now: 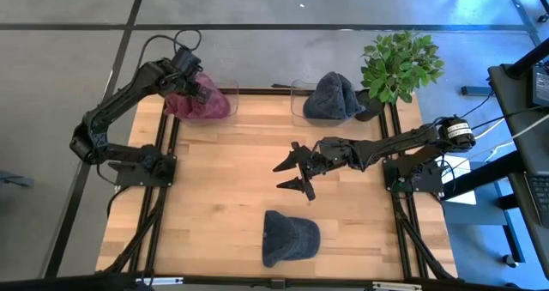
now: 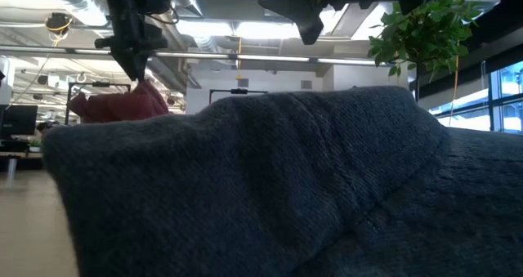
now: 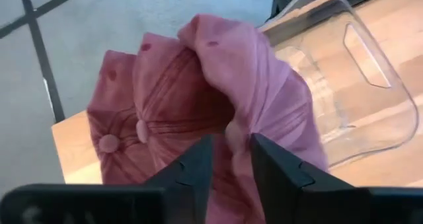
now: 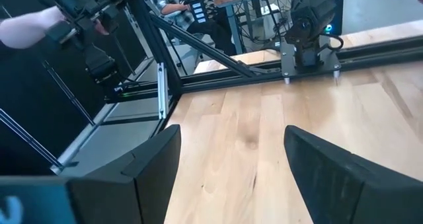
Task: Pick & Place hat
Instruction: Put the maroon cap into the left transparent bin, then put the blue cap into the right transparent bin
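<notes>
Tabletop (image 1: 223, 179): pink hat (image 3: 198, 85) between left gripper (image 3: 231, 159) fingers (parted).

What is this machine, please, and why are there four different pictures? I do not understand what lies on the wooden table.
It is a robot with two dark arms at a wooden table. One picture looks straight down, one looks level across the tabletop, and one comes from each wrist.

The left end effector is at a far corner, over a pile of pink hats in a clear bin; its fingers are narrowly apart around pink fabric. The right end effector hangs open above the table's middle, holding nothing.

A dark blue hat lies near the front edge. Another dark hat fills a second bin, beside a green plant.
</notes>
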### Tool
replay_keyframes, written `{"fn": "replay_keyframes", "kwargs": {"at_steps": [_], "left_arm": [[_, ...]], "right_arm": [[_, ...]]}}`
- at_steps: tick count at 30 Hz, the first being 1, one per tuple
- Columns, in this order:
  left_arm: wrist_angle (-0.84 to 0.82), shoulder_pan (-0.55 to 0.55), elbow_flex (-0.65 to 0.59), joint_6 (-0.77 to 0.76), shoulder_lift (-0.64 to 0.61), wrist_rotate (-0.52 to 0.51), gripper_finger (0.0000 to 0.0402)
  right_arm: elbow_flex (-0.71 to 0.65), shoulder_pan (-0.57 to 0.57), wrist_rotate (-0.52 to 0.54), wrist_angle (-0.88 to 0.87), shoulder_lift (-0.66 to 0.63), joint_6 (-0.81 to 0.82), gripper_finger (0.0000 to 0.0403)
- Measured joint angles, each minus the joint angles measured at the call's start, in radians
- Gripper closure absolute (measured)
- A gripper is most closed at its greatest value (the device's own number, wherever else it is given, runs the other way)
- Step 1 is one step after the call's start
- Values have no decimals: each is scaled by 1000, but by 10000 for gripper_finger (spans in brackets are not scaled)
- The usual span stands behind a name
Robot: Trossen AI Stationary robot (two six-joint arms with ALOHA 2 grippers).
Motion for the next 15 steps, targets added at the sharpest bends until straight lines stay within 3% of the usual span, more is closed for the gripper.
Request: {"fn": "replay_keyframes", "kwargs": {"at_steps": [8,15], "left_arm": [[-14,0,0,0,-4,3,232],[8,-11,73,-17,-77,58,220]], "right_arm": [[0,0,0,-55,0,23,134],[0,0,-1,-128,0,39,134]]}}
